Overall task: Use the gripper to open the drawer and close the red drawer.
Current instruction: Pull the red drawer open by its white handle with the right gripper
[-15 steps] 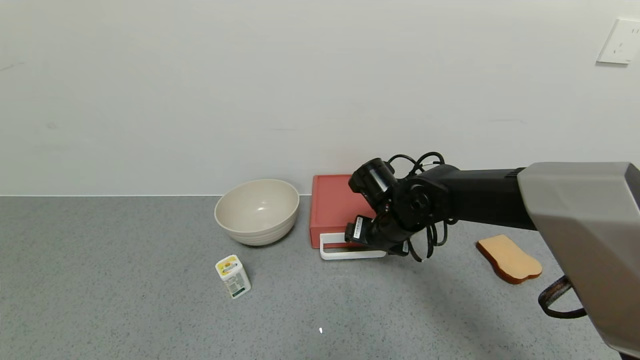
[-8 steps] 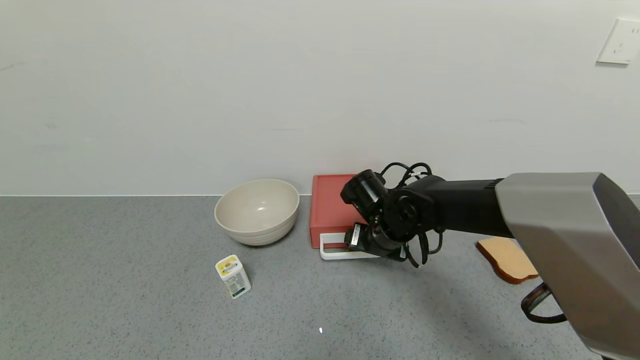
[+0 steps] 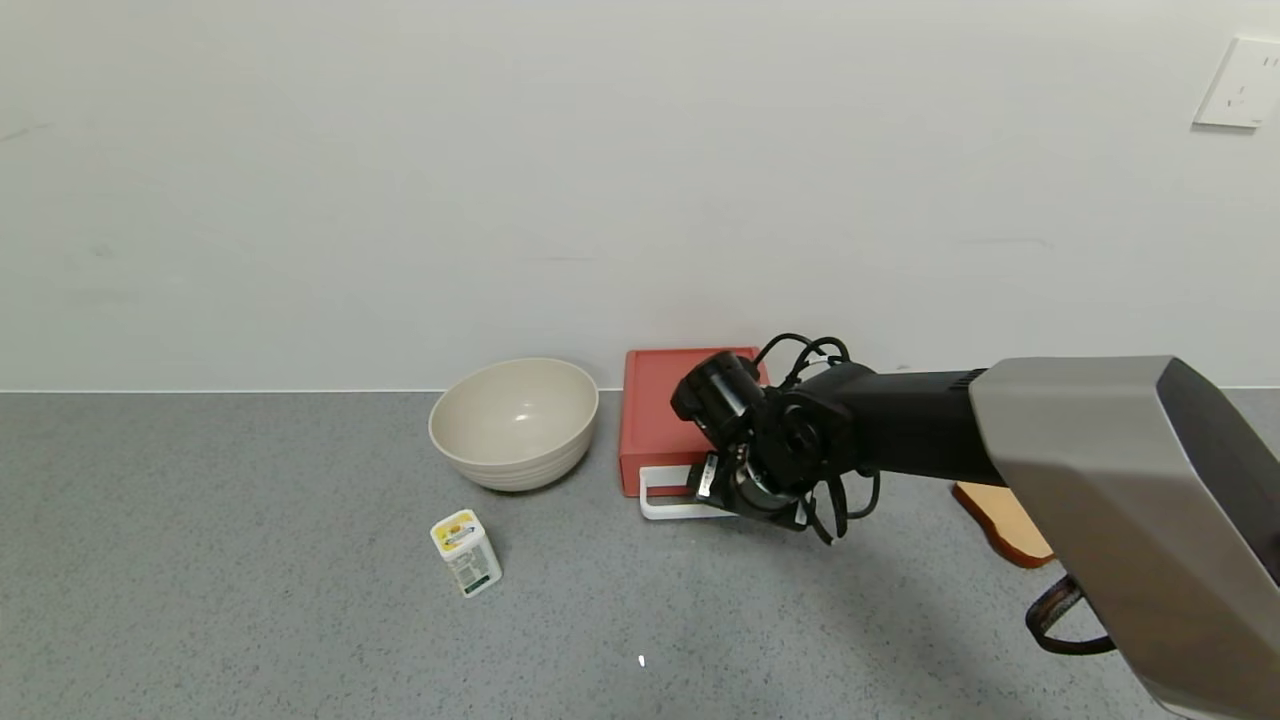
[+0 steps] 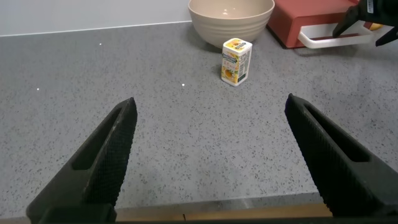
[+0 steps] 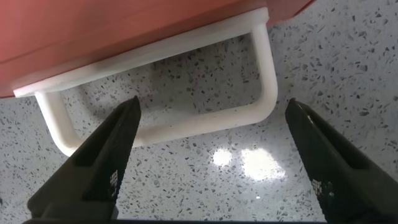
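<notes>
Right hand (image 5: 211,162) spread, hovers just over white handle (image 5: 186,118) of red drawer (image 3: 665,415), straddling loop for pull. Left hand (image 4: 217,155) spread, parked well apart.

Grey speckled countertop (image 3: 250,560), cream bowl (image 3: 514,422), red drawer (image 3: 662,415), small yellow-topped carton (image 3: 466,552), toast slice (image 3: 1005,520).

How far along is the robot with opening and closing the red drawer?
Nothing looks done yet: the red drawer sits shut in its case, white handle sticking out from its front. In hand: the right gripper hovers open just above the handle, fingers either side of the loop, not touching it. Left to do: grasp the handle, pull the drawer out, push it back. The left gripper waits open over the counter, away from the drawer.
</notes>
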{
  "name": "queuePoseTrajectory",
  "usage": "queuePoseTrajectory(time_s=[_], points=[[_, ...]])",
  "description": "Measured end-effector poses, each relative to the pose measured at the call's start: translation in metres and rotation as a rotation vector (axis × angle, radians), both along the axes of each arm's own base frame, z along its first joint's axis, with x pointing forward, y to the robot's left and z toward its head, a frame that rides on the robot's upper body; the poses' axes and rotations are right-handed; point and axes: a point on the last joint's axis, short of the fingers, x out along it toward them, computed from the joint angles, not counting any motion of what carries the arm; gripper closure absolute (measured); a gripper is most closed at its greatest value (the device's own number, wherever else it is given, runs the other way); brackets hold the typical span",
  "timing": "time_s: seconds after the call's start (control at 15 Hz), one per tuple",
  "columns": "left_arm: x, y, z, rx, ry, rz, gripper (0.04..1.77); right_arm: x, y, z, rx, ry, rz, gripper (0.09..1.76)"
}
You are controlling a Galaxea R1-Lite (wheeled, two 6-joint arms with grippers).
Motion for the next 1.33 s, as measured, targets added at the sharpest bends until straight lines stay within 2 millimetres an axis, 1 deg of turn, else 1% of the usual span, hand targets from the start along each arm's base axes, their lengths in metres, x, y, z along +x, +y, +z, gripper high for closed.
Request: queuePoseTrajectory(time_s=[0.67, 0.87, 1.33], points=[[0.0, 0.0, 0.0, 0.0, 0.001, 0.0, 0.09, -0.001, 0.0, -0.006, -0.01, 0.034, 0.007, 0.14], [0.0, 0.0, 0.0, 0.0, 0.0, 0.0, 0.09, -0.006, -0.001, -0.005, 0.018, 0.097, 0.046, 0.14], [0.0, 0.0, 0.0, 0.0, 0.001, -0.001, 0.09, -0.015, -0.002, -0.003, -0.003, 0.167, 0.069, 0.14]])
